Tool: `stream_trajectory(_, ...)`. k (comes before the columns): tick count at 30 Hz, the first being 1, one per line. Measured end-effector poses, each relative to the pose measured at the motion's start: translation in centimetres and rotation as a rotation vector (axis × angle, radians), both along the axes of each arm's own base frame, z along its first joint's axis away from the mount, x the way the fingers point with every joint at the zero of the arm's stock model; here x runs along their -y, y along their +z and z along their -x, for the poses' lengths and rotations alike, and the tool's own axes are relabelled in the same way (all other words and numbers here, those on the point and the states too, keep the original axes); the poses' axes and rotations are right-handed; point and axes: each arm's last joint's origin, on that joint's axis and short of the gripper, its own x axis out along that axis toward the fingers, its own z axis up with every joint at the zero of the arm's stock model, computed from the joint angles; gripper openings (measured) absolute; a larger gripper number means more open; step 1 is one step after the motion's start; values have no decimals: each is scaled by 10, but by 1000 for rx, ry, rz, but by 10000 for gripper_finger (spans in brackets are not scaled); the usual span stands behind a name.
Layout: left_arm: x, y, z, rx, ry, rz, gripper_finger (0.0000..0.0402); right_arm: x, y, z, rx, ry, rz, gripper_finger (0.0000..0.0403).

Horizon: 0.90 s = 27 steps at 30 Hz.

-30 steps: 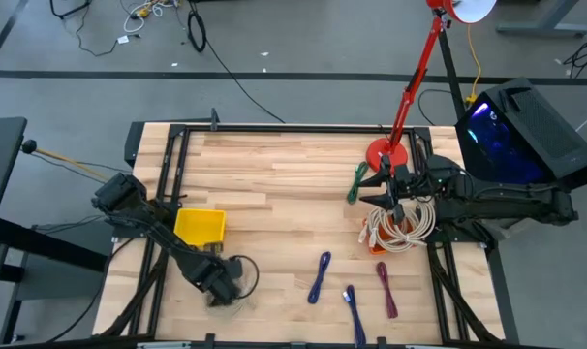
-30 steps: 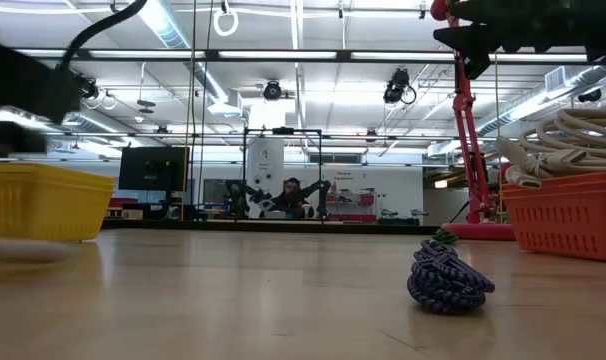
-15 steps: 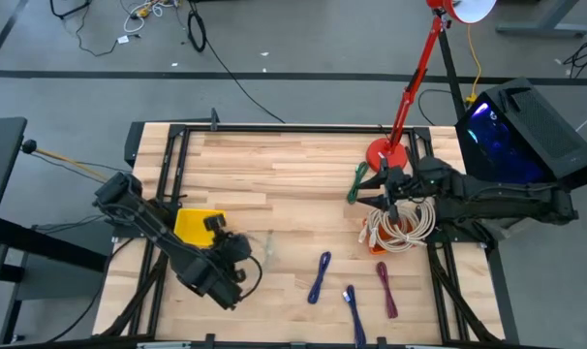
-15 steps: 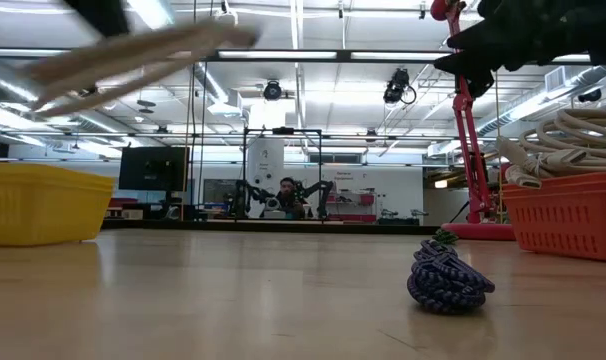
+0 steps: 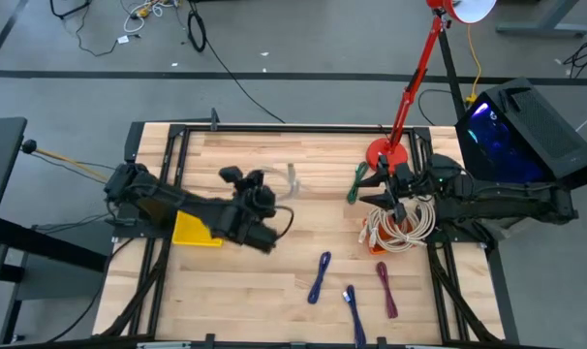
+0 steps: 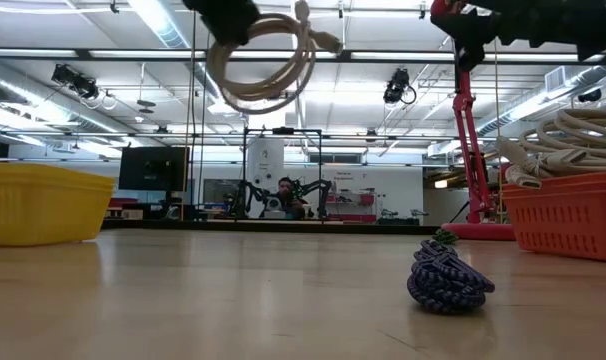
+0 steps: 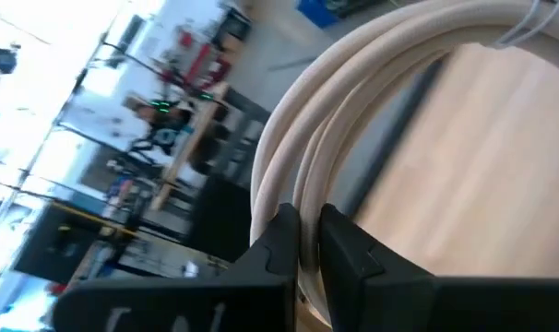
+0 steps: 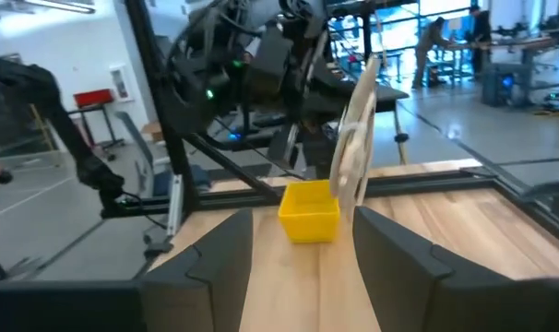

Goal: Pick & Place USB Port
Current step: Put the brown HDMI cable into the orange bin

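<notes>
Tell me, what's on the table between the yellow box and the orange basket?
In the low view, a purple cable bundle lies on the wood between the yellow box and the orange basket.

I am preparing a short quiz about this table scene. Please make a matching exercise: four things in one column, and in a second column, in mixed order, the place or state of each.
Things:
1. beige coiled cable
2. yellow bin
3. orange basket
4. dark blue cable bundle

Places or states:
A. lying on the bare wood
B. holding pale cables
C. lifted in the air by the left gripper
D. partly under the left arm

Pairs: 1-C, 2-D, 3-B, 4-A
</notes>
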Motion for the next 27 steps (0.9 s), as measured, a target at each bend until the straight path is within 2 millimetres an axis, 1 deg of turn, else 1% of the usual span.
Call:
stream_trajectory(3, -14, 3, -16, 49, 38, -36, 24, 1, -2, -2, -11, -24, -2, 190)
stream_trajectory(7, -28, 11, -37, 61, 51, -46, 24, 2, -2, -7, -3, -45, 15, 190)
stream_trajectory(11, -38, 21, -54, 69, 25, -32, 24, 2, -1, -13, 36, -11, 25, 190)
stream_trajectory(14, -43, 28, -64, 94, -26, -3, 24, 3, -3, -18, 35, -11, 40, 190)
stream_trajectory(17, -47, 34, -69, 103, -42, -14, 24, 4, -6, -22, 23, -12, 53, 190)
stream_trajectory(22, -52, 37, -75, 129, -90, 10, 24, 5, -8, -28, 36, -12, 58, 190)
stream_trajectory(27, -53, 38, -75, 124, -89, 1, 24, 7, -9, -30, 39, -58, 79, 190)
